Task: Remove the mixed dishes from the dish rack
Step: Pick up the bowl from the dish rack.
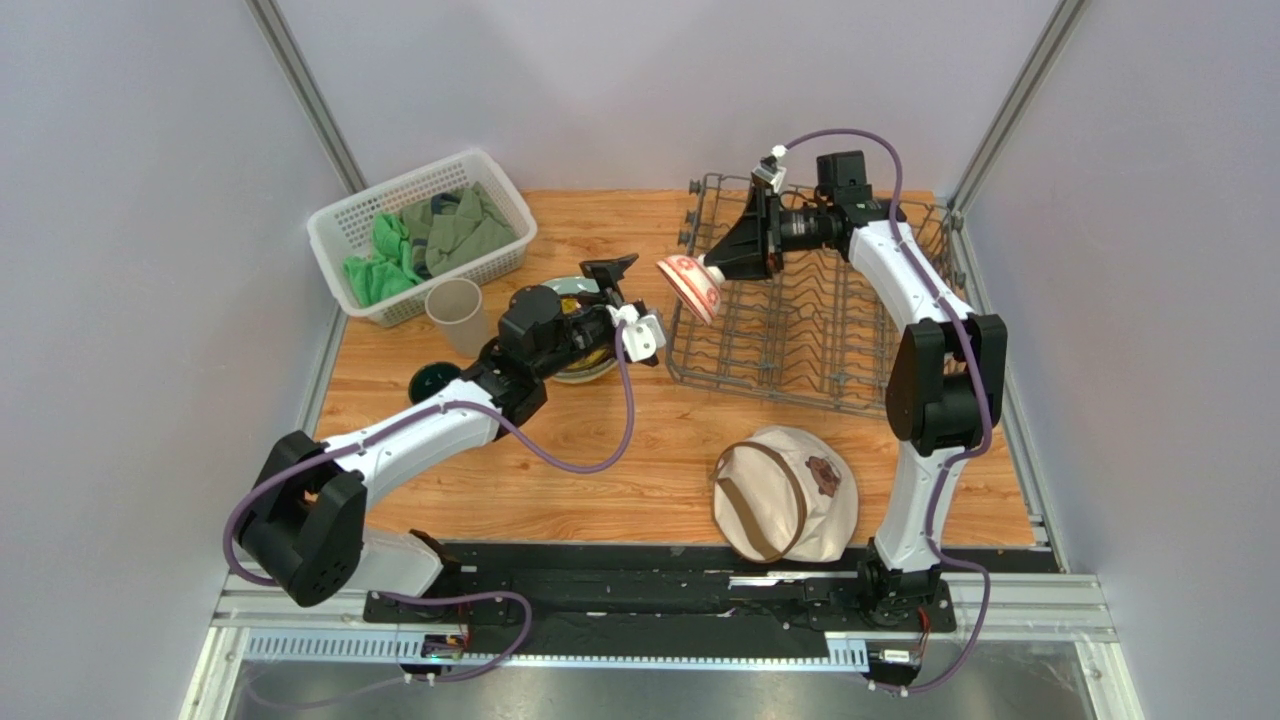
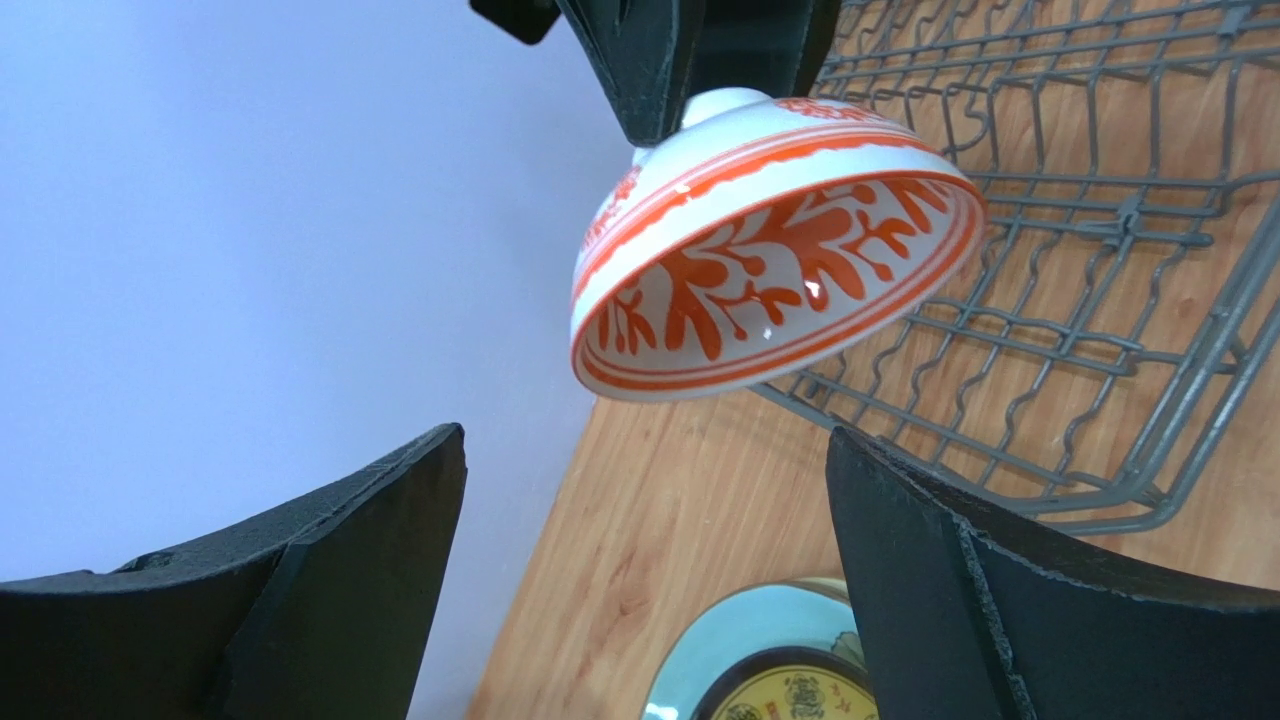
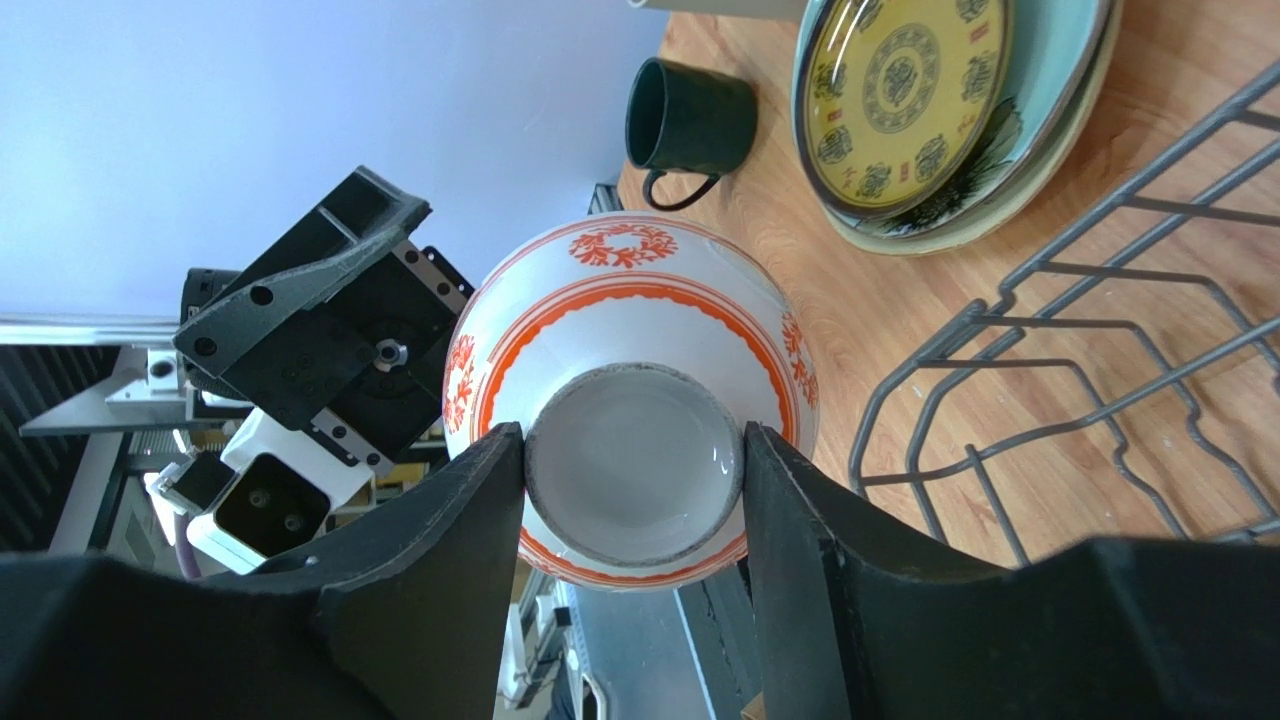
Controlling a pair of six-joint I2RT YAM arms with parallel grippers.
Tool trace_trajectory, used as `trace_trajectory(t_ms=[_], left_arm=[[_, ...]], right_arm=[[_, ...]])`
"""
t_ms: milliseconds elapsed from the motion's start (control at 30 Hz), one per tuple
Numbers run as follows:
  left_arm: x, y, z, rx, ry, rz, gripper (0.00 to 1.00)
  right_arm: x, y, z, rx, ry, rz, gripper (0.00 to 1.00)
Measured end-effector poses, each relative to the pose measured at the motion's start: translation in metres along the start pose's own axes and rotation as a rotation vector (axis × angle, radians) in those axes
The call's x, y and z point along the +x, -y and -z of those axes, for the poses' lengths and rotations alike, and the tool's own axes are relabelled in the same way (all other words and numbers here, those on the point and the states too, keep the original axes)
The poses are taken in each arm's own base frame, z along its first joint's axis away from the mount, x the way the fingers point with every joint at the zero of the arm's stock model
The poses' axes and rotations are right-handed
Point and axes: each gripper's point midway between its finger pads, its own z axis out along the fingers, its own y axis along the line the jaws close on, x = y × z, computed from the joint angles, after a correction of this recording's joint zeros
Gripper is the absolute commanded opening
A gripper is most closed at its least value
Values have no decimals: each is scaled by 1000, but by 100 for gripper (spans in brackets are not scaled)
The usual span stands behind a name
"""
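Note:
My right gripper is shut on the foot ring of the red-orange-and-white bowl, holding it on its side in the air at the left edge of the dark wire dish rack. In the right wrist view the fingers clamp the bowl. My left gripper is open and empty, facing the bowl's mouth from the left, a short gap away. The small yellow-patterned plate lies on the pale green plate under my left wrist. The dark green mug and beige tumbler stand on the table to the left.
A white lattice basket with green cloths stands at the back left. A round beige hat lies in front of the rack. I see no dishes in the rack. Grey walls enclose the wooden table.

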Motion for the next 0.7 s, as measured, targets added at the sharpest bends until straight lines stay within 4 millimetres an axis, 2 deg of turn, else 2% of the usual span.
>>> trace_trajectory(t_ms=[300, 400, 433, 533, 700], left_arm=[[6, -1, -7, -26, -21, -49, 85], [6, 0, -7, -25, -22, -48, 73], [6, 0, -7, -23, -22, -47, 65], [7, 3, -7, -13, -26, -36, 51], [9, 14, -7, 32, -34, -8, 43]], right_arm=[[33, -6, -16, -23, -104, 6, 0], [42, -8, -20, -29, -133, 15, 0], [45, -8, -21, -29, -140, 14, 0], [52, -10, -24, -35, -162, 21, 0], [57, -15, -26, -45, -183, 40, 0]])
